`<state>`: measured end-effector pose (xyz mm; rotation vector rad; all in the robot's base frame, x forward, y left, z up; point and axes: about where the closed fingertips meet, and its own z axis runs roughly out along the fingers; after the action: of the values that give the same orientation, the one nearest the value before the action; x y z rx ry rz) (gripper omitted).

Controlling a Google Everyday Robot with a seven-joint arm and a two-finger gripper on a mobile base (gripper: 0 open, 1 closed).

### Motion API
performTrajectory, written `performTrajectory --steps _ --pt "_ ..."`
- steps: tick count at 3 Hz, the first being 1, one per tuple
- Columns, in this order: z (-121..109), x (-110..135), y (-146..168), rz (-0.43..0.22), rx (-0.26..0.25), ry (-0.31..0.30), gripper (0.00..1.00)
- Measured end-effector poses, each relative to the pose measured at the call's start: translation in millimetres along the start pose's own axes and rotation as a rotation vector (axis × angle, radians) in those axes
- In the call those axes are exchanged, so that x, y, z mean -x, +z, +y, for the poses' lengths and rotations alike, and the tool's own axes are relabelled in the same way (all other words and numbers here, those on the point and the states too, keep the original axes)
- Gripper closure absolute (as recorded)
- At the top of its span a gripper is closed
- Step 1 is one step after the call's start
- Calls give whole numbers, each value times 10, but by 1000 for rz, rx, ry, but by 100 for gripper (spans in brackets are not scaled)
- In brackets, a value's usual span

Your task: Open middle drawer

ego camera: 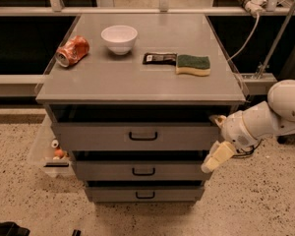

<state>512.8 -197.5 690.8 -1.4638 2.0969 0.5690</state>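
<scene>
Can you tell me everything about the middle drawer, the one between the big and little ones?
The middle drawer is grey, with a flat, smooth front and a small black bar handle in the centre. It sits level between the top drawer and the bottom drawer, and looks pushed in. The gripper hangs by its right end; whether it touches is unclear.

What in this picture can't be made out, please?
All in the camera view:
- Middle drawer contents: hidden by its front.
- Packet label: too small to read.
- Bin: partly hidden behind the cabinet; contents too small to identify.
- Arm: cut off by the right edge. Its gripper, fingers open, is at the cabinet's right side.
- Dark thing: cut off by the bottom edge.
</scene>
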Motion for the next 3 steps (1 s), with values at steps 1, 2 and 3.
performTrajectory --steps 1,2,3 --pt "30 -24 2 9 15 15 0" --pt "32 -6 -21 9 15 15 0" --pt "220 156 -271 43 -38 -16 0"
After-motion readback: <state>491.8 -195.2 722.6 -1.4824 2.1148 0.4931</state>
